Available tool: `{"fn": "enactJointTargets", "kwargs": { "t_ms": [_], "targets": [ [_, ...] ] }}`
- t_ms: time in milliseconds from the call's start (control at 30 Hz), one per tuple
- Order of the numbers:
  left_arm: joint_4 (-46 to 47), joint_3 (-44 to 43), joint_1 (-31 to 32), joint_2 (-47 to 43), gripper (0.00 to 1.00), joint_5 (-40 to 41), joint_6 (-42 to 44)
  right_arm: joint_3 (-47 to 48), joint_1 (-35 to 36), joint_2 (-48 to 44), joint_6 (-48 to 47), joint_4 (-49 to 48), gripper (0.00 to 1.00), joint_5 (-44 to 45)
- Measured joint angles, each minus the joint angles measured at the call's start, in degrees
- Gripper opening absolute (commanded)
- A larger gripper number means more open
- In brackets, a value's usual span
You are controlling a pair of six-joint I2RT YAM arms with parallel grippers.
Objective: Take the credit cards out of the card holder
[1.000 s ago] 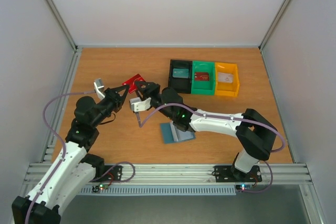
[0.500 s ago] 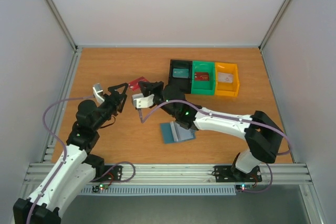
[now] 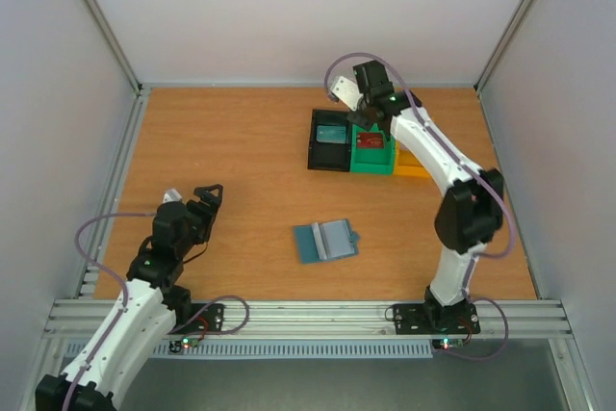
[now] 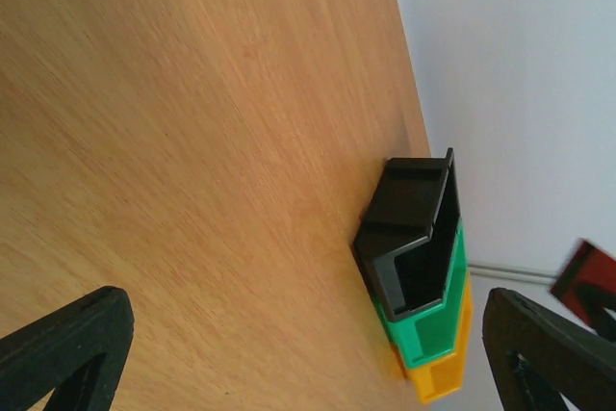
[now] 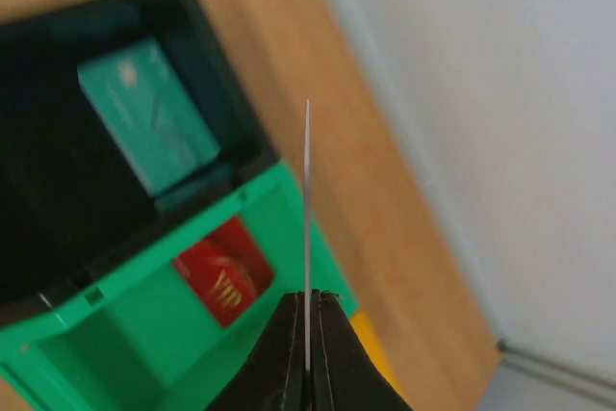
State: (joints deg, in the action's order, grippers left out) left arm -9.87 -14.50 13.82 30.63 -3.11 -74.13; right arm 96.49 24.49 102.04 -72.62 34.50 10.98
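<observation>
Credit card [image 5: 307, 199] clamped edge-on in right gripper [image 5: 307, 307], poised above green bin [image 5: 144, 326]; left gripper [image 3: 205, 196] spread wide, well apart.

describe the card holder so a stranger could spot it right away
On the wooden table, look at the middle of its near half. The card holder lies flat there alone, soft and blue-grey, unlike the rigid coloured bins farther back.

Laboratory robot cell — a wooden tabletop [image 3: 241, 141] enclosed by plain white panels [image 3: 308, 7] on aluminium posts [image 3: 101, 21]; the left arm [image 3: 130, 300] and right arm [image 3: 433, 146] are bolted to a slotted metal rail [image 3: 308, 315] at its near edge, purple cables [image 3: 351, 55] exposed.
</observation>
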Motion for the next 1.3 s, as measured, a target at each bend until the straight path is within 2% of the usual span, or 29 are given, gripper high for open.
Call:
{"fn": "enactJointTargets", "kwargs": {
  "t_ms": [200,333,533,1300],
  "targets": [
    [-0.63,0.44,0.00,-2.10,0.99,2.36,2.89,7.65,-4.83,14.91,-0.11,12.33,0.01,2.32],
    [-0.42,0.48,0.00,-2.47,0.99,3.41,4.57,9.46,-6.40,18.40,-2.16,16.13,0.01,3.48],
    [-0.15,0.50,0.00,-2.29,0.99,4.02,6.45,11.08,-7.21,20.74,-6.82,16.50,0.01,6.25],
    [0.66,0.55,-0.02,2.16,0.99,4.90,7.37,3.48,-7.48,23.39,-25.07,-2.89,0.03,7.69]
  ]
}}
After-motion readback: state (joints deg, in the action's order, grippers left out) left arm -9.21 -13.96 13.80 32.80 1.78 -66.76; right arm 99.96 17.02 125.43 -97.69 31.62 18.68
